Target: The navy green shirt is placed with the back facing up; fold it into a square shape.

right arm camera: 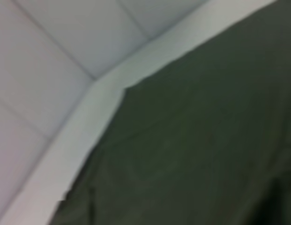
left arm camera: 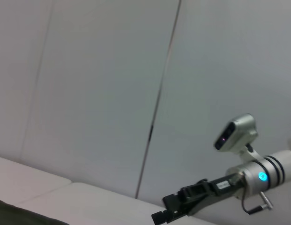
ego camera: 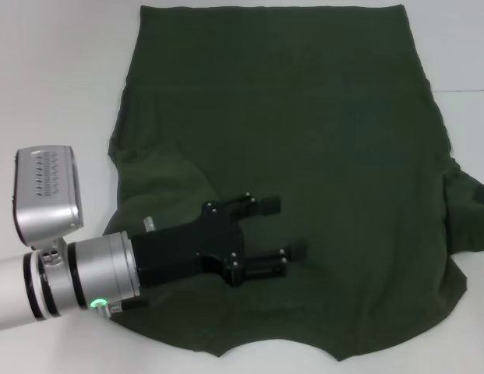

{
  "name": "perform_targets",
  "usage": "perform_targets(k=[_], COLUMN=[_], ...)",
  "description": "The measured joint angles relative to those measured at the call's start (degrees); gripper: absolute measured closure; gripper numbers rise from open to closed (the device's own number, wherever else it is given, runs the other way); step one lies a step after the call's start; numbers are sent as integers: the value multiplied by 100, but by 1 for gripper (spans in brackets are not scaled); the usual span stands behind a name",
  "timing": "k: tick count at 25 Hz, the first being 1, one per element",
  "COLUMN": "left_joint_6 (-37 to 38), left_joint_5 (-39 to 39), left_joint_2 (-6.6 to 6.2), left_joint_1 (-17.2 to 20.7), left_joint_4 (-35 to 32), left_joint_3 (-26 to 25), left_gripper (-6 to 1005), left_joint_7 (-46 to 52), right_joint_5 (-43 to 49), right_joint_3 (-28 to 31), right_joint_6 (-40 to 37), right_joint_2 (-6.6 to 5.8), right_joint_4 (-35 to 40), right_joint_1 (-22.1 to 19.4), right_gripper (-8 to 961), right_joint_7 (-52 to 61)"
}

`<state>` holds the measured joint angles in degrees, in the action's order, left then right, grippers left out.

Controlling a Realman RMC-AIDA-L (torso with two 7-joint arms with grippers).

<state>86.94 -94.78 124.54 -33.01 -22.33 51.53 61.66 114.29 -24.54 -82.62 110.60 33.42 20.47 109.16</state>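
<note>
Matt soft cloth navy green shirt [ego camera: 304, 140]

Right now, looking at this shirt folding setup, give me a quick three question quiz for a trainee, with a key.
1. True or false: the left gripper is over the navy green shirt with its fingers apart.
2. Multiple choice: in the head view, the shirt's left sleeve is A) spread flat outward, B) folded in over the body, C) hanging off the table.
3. Fill in: the right gripper shows only in the ____ wrist view.

Key: 1 true; 2 B; 3 left.
</note>
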Motion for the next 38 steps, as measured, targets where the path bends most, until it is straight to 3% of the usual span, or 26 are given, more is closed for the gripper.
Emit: perform_targets(k=[16, 22, 32, 38], left_joint_6=[-164, -179, -149, -180], left_joint_5=[-56, -38, -17, -14], left_joint_2=[-27, -27, -26, -34], left_joint_1=[39, 95, 128, 97], left_joint_4=[-24, -16, -29, -34], left_joint_3=[233, 235, 203, 199], left_gripper=[182, 182, 181, 181], left_joint_7=[-48, -49, -86, -78], right_joint_5=[785, 975, 990, 989], right_joint_3=[19, -27, -79, -113], right_joint_6=[727, 944, 1196, 1327], right_joint_2=[-245, -235, -55, -6], right_joint_4=[277, 290, 229, 216], right_joint_1=[28, 131, 235, 252], right_gripper=[46, 46, 52, 57], right_joint_7=[1110, 1280, 1202, 1149])
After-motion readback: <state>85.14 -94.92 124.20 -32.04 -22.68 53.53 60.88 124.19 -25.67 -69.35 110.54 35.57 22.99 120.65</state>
